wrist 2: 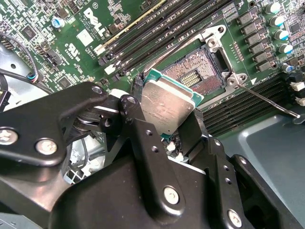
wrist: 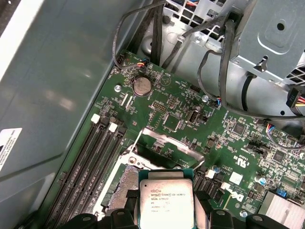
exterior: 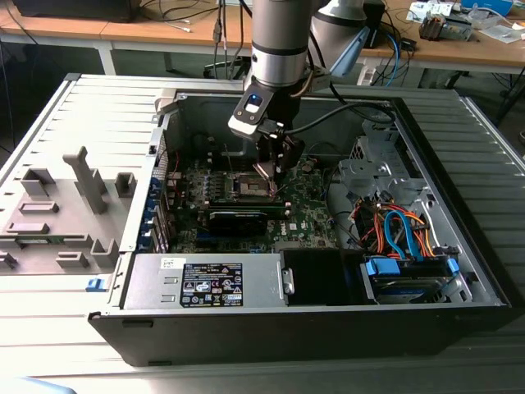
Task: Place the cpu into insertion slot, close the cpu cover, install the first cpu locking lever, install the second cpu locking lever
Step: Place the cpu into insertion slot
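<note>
**boardnoob:** Quick one: what's the gripper [exterior: 268,168] up to, is it carrying anything?

**rig_lurker:** Yep, it's clamped on the cpu [wrist 2: 167,102]. In the second wrist view the two black fingers [wrist 2: 143,138] pinch the chip by opposite edges, silvery top facing the camera. The first wrist view has the same chip [wrist: 166,200] between the fingertips, printed side up.

**boardnoob:** So is it in the socket?

**rig_lurker:** Nope. The insertion slot [wrist 2: 196,67] is bare, pin field showing, and it sits just past the fingertips. In the exterior view the gripper hangs inside the open computer case [exterior: 328,324], right over the slot on the green motherboard [exterior: 316,209].

**boardnoob:** And the cover?

**rig_lurker:** The cpu cover [wrist: 171,140] stands flipped up on the gripper's side of the slot, with board visible through its cut-out. One thin locking lever [wrist 2: 267,98] sticks out from the slot's corner, across the memory slots [wrist 2: 248,107] beside the gripper. Can't tell whether the chip touches the slot rim.
</note>
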You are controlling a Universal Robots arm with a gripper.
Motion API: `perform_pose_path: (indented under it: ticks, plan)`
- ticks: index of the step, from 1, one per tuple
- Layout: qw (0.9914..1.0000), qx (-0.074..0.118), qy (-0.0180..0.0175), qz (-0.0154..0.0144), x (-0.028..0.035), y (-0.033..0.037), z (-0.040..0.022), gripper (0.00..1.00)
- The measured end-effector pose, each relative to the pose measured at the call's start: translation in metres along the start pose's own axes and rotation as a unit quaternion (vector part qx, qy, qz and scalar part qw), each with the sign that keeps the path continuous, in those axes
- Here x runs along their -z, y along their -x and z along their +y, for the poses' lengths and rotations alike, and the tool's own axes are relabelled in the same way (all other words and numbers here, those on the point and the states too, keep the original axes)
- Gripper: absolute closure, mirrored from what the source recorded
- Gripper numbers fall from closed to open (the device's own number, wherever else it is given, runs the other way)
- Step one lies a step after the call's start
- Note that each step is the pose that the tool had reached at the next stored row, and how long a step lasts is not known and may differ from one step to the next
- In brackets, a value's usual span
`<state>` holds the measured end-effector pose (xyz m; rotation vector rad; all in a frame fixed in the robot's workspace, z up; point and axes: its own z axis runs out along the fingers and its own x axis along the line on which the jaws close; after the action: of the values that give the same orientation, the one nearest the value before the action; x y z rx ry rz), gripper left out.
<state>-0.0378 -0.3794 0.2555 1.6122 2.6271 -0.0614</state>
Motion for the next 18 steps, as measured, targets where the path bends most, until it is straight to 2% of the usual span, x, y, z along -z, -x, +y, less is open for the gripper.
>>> perform_pose_path:
  ticks: [10,18]
  plan:
    - [0.99998,-0.006,-0.0015,-0.0021,-0.0005,-0.0002,-0.0003,0.45]
    - [0.99996,-0.008,-0.0016,-0.0020,-0.0007,-0.0002,-0.0003,0.45]
